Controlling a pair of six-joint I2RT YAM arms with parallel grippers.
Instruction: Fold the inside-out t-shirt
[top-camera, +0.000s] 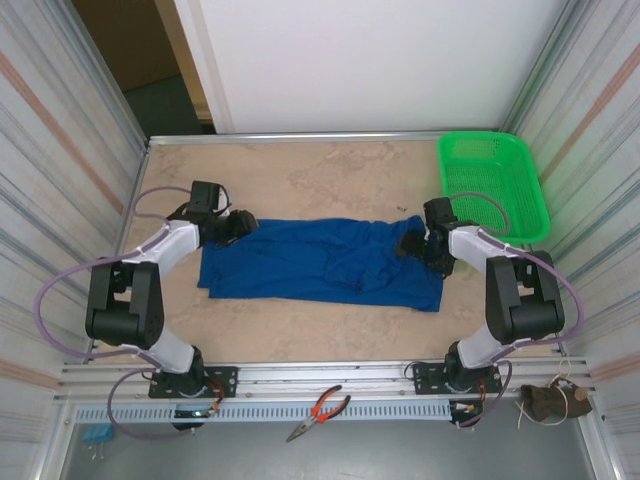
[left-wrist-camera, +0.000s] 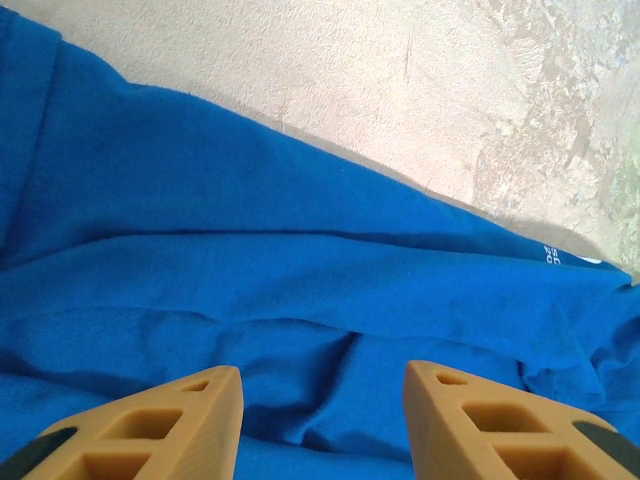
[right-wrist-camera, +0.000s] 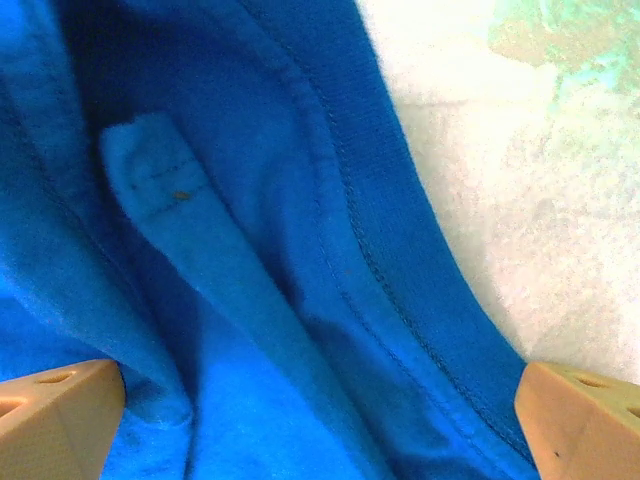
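Honestly, your royal-blue soft cotton t-shirt (top-camera: 320, 262) lies spread left-to-right across the beige table (top-camera: 300, 170) and looks light and floppy. Right gripper (right-wrist-camera: 320, 380) gapes wide over the stitched collar (right-wrist-camera: 380, 260), left gripper (left-wrist-camera: 322, 375) is half-open above the cloth; I'd pinch seams.

Blue cloth of the inside-out t-shirt (left-wrist-camera: 250, 230) is spread across most of the view, lying on the table (left-wrist-camera: 400, 70). Soft creases are noted running lengthwise through it, with a deeper pucker just ahead of the fingers. A pale, marbled table surface is exposed past the cloth's far edge, which is seen as a straight slant. A small white print mark (left-wrist-camera: 553, 255) is noted right at that edge. The left gripper (left-wrist-camera: 320, 372) is held low over the cloth; its two tan fingers (left-wrist-camera: 180, 420) are set apart, and cloth is seen in the clear gap between them.
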